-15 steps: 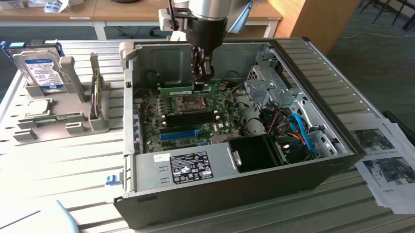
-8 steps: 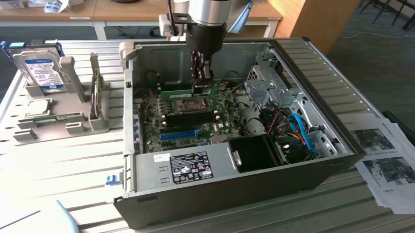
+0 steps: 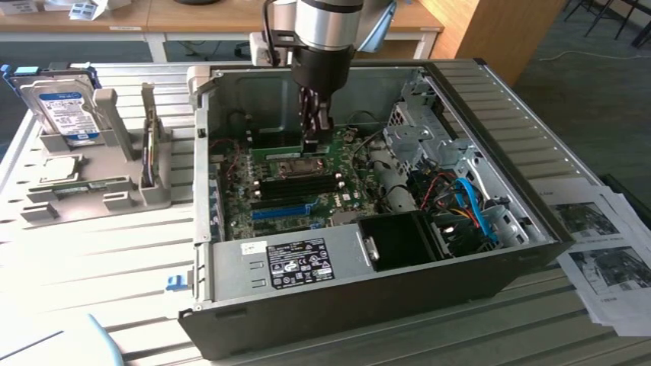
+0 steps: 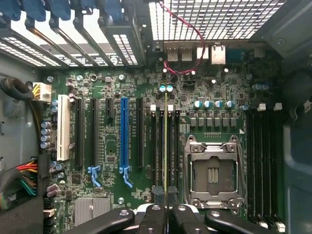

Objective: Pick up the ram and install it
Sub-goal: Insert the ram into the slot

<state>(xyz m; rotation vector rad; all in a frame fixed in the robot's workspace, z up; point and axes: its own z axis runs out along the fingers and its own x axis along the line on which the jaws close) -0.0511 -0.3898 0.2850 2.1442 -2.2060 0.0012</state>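
Ram [image 4: 166, 146] gripped edge-on over the dark memory slots [image 4: 155, 146].
It showed as a thin green-yellow strip pinched between the narrowed fingers of the gripper [image 4: 167, 214], beside the CPU socket [image 4: 213, 170]; the arm reached straight down into the open case [image 3: 529, 152].

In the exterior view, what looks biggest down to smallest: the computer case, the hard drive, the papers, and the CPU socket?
1. computer case
2. printed papers, though nearer the camera and cut off at the edge
3. hard drive
4. CPU socket
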